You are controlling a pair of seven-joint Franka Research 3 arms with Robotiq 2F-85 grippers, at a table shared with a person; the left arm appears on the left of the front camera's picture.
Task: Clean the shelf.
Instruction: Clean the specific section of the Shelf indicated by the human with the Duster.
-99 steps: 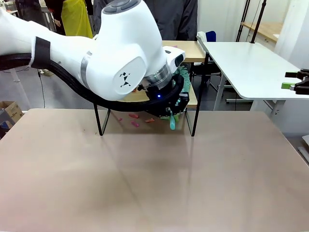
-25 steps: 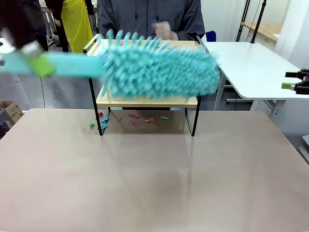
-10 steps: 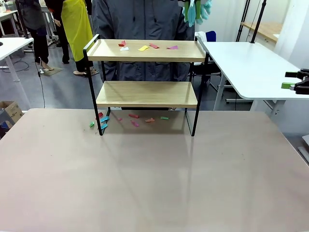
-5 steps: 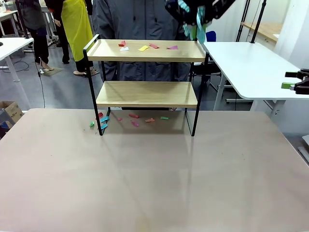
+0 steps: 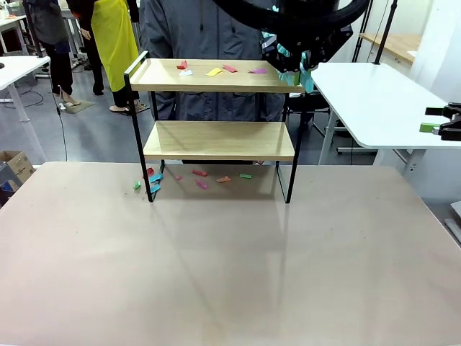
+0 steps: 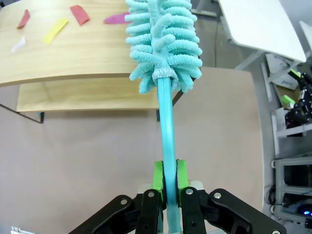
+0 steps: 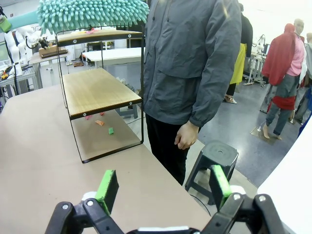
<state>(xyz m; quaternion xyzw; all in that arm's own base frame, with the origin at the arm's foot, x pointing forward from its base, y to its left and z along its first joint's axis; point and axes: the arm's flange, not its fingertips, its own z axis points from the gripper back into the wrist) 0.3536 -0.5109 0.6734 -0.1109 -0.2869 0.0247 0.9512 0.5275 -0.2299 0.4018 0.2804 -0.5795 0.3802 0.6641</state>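
- Person in a grey jacket [image 5: 209,29], standing at the far edge of the beige surface [image 5: 230,274].
- White surface [image 5: 374,101], beyond its far right corner.
- Black stool [image 7: 217,155], off its far edge.

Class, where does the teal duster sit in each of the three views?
Front view: duster, top right of centre, by the shelf's right end.
Left wrist view: centre, head up top, handle in the left hand.
Right wrist view: duster top left, above the shelf.
Shared landmark: the shelf.

Bright, even indoor light. The table [image 5: 230,274] carries faint reflections of the shelf [image 5: 216,140] legs. The 2 wrist views bow straight edges; focus stays sharp.
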